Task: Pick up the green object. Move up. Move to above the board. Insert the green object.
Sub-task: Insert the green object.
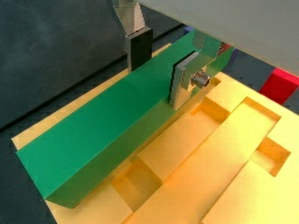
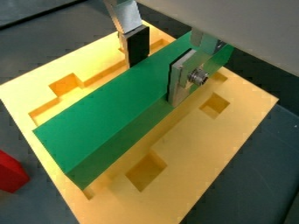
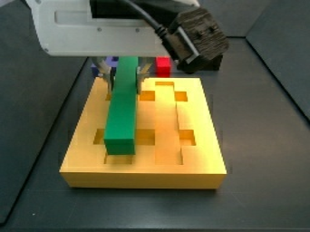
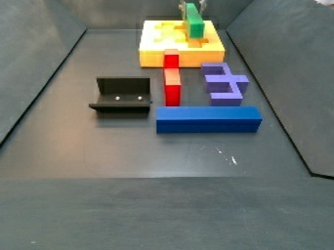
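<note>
over the left half of the board (image 3: 169, 168) i have the green object (image 3: 121, 122) lying lengthwise along a groove, low and level, which i judge is how it should line up for insertion. whether it has seated i cannot tell. further right in both wrist views, the gripper (image 1: 160, 58) pinches the bar's middle, fingers (image 2: 183, 77) narrowed flat against its sides.

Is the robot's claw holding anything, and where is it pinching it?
Yes. The gripper, above the board, is shut on the green object, pinching its two long sides near the middle.
</note>
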Tool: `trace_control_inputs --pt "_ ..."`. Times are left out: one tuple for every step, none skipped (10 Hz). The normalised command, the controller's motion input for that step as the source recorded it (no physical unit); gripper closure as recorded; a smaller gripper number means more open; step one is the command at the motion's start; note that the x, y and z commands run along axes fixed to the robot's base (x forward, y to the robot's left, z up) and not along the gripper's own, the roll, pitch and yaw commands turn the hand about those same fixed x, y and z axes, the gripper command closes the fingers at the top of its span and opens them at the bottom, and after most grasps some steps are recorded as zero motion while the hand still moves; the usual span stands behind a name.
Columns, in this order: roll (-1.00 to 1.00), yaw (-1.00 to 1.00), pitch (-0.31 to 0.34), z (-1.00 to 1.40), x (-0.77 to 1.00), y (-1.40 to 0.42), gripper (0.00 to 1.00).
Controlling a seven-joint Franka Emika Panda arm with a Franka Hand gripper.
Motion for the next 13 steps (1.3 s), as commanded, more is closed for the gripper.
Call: trace_control_inputs --pt "-0.07 -0.2 -0.116 -0.56 0.0 0.0 1.0" --pt "0.0 -0.32 -0.077 -0.44 0.0 0.0 1.0" --pt "0.18 -0.31 0.0 -0.08 0.0 0.0 1.0" --pt "0.19 -0.16 0.001 -0.03 0.0 -0.02 1.0" --pt "0.07 0.0 0.0 -0.1 0.0 0.0 1.0" --pt "0.13 0.11 0.0 -0.12 0.0 0.0 1.0" --pt "0.17 0.15 0.0 -0.2 0.19 0.05 1.0" --pt "0.23 0.02 0.003 -0.23 0.17 0.05 1.0" --pt "0.29 0.07 0.014 -0.15 0.14 -0.03 1.0" --pt "0.29 0.19 0.004 -0.09 0.07 -0.17 1.0" --pt "0.22 0.1 0.0 0.0 0.0 -0.12 1.0" --pt "0.13 0.07 0.0 -0.08 0.0 -0.1 1.0" --pt "0.03 0.0 0.0 0.0 0.0 -0.01 1.0"
